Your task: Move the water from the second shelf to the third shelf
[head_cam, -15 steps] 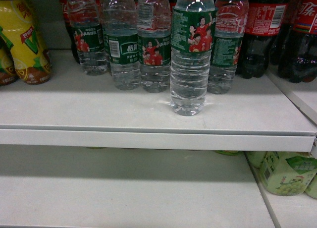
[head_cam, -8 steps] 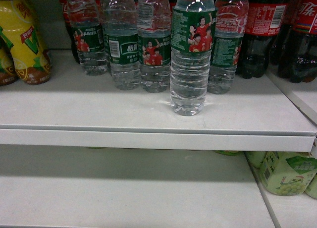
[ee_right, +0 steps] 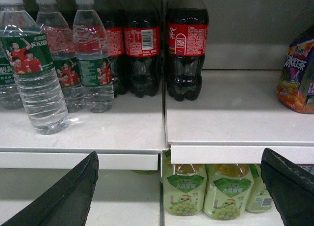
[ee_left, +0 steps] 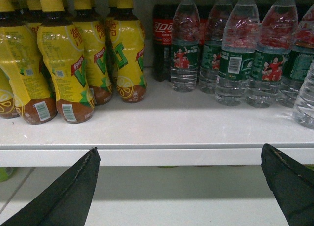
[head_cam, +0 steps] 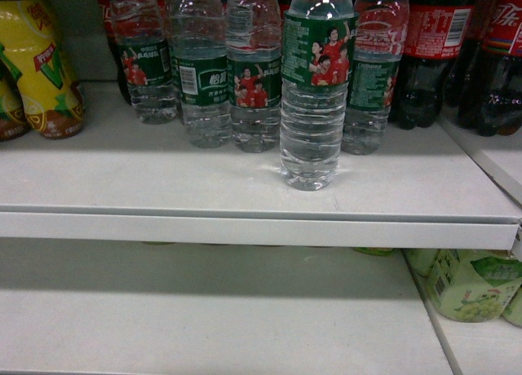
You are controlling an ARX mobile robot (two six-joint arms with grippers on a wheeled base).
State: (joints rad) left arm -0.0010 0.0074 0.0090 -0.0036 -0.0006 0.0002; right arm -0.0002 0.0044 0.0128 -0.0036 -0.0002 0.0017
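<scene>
On the upper shelf [head_cam: 245,197] we see yellow tea bottles [head_cam: 37,65] at far left, then the water [head_cam: 314,98] standing upright ahead of its row, cola bottles [head_cam: 428,53] to its right. Our left gripper [ee_left: 179,186] and right gripper [ee_right: 179,186] both hang spread wide, empty, below the shelf edge.

Both grippers spread wide, neither one holding anything.

Left gripper [ee_left: 179,186] is showing two dark fingers [ee_left: 73,191] at the lower corners of its wrist view, jaws standing far apart with nothing between them. Right gripper [ee_right: 179,186] is sitting the same way, dark fingers [ee_right: 73,194] splayed to either edge of its wrist view, gap bare. Neither arm is appearing in the head view.
</scene>
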